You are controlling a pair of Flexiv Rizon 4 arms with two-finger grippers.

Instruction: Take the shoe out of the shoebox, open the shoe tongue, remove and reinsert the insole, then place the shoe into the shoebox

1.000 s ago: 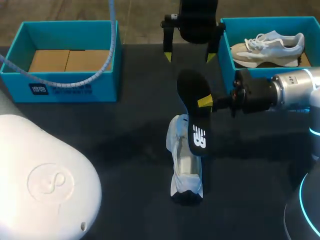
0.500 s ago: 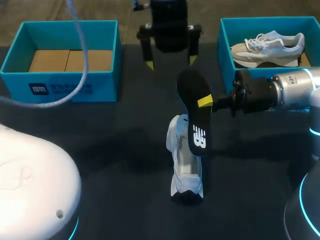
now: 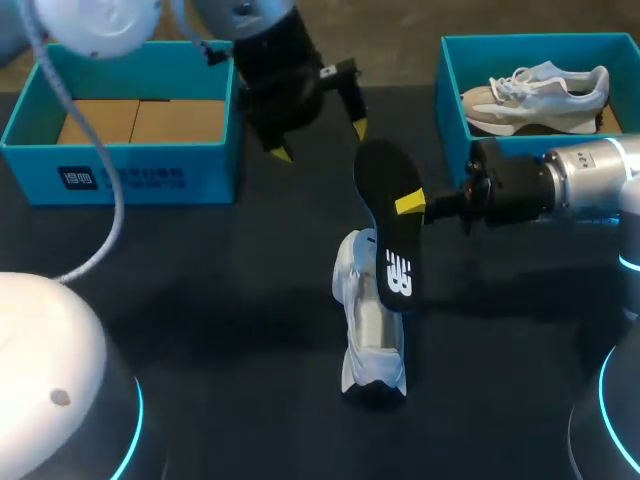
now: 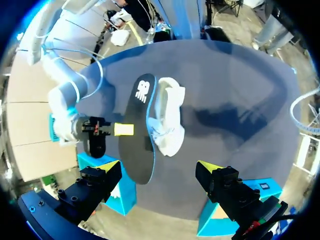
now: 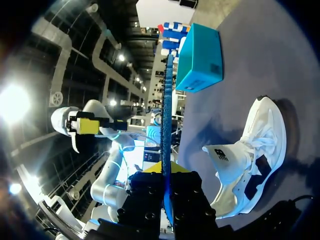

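**Insole**: black, out of the shoe and held in the air above mid-table with its logo face up. The right gripper has its jaws closed on one long edge, one finger on each face. The right arm reaches in level from the right side.

**Shoe**: white, standing on the dark table directly beneath the insole's logo end. Seen from above, the two overlap. I cannot tell whether that end touches the shoe's opening.

**Bearing:** insole and shoe share nearly one long axis, running from the table's near edge toward its far edge. I judge reinsertion to be the step in hand, and it turns on that alignment, since the plain toe end has to go down into the opening and along the shoe. The right arm already holds the insole, so it is the nearer one.

**Left gripper**: jaws apart with nothing between them. It hangs beyond the insole's far end, well apart from the shoe.

**Left shoebox**: teal, with only cardboard inside.

**Right shoebox**: teal, holding a second white shoe.
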